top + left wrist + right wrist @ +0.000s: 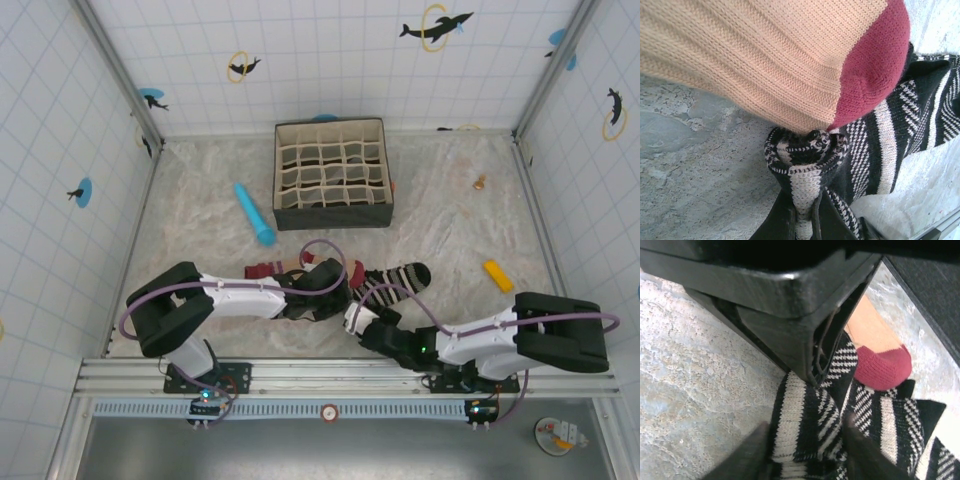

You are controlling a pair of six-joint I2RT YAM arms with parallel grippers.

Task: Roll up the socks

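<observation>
- Lying close to the near edge of the table point(200, 240), about midway between the two arms, the striped sock point(405, 275) and the peach sock point(765, 60) are overlapping. The peach one's maroon toe is resting on the striped knit.
- Both are looking like soft, light, limp knit. I am expecting them to bunch and stretch rather than slide as one stiff piece. Nothing about them is looking fragile, and the ribbed surface is probably giving the pads good purchase.
- A pinch on a gathered fold or an edge is looking better than a press on a flat face. For rolling, I am judging the overlapped toe end to be the place to start.
- The pair's long axis is running left to right along the near edge. The peach sock is pointing its striped cuff left and its toe right, and the striped sock is stretching on to the right.
- The left gripper point(806, 222) is pinching a bunched fold of the striped sock, with its jaws closed on the fabric.
- The right gripper point(807, 460) is straddling the same sock just beside that fold, one finger on each side. Both fingers are blurring, and they are still closing, not yet clamping.
- The blue cylinder point(254, 213) and the compartment box point(335, 215) are sitting well apart, farther back.
</observation>
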